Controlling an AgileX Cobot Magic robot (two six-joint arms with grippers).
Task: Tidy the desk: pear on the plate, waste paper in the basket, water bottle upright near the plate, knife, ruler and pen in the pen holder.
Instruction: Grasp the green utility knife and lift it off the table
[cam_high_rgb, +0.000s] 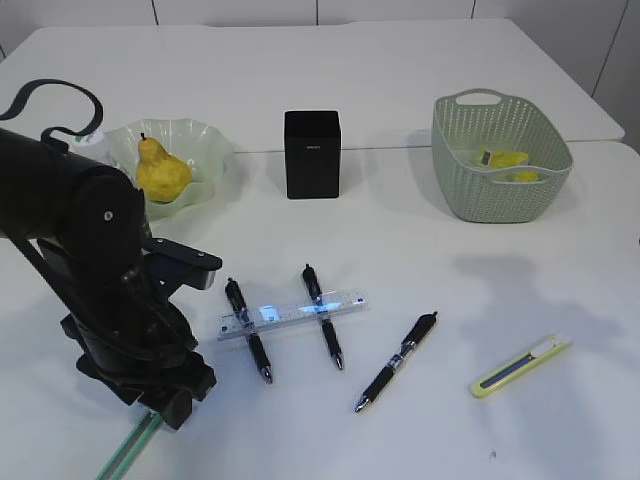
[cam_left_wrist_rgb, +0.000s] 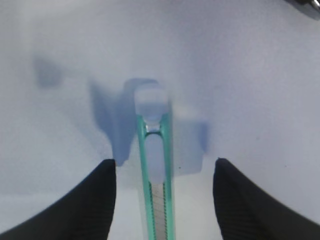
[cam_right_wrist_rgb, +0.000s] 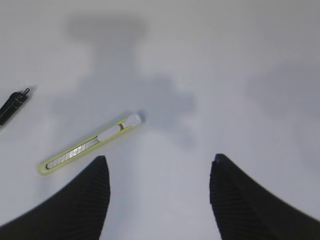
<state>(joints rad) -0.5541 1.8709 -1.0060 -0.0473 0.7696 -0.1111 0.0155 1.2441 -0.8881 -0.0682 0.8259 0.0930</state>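
Yellow pear (cam_high_rgb: 161, 172) in plate (cam_high_rgb: 205, 140)

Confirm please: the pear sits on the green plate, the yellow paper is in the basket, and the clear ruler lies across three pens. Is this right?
Not quite. The ruler lies across two pens, not three; the third pen lies apart to its right, as the exterior view shows. The pear on the plate and the paper in the basket are right.

Water bottle (cam_high_rgb: 88, 142) mostly hidden behind the left arm (cam_high_rgb: 70, 215), just left of the plate (cam_high_rgb: 205, 140); only a white bit is seen. Green knife (cam_left_wrist_rgb: 156, 180) cut off by the bottom edge in left wrist view, tip blurred. Waste paper (cam_high_rgb: 500, 160) half hidden by the basket (cam_high_rgb: 460, 180) wall. Left gripper's (cam_left_wrist_rgb: 165, 200) fingertips are in full view.
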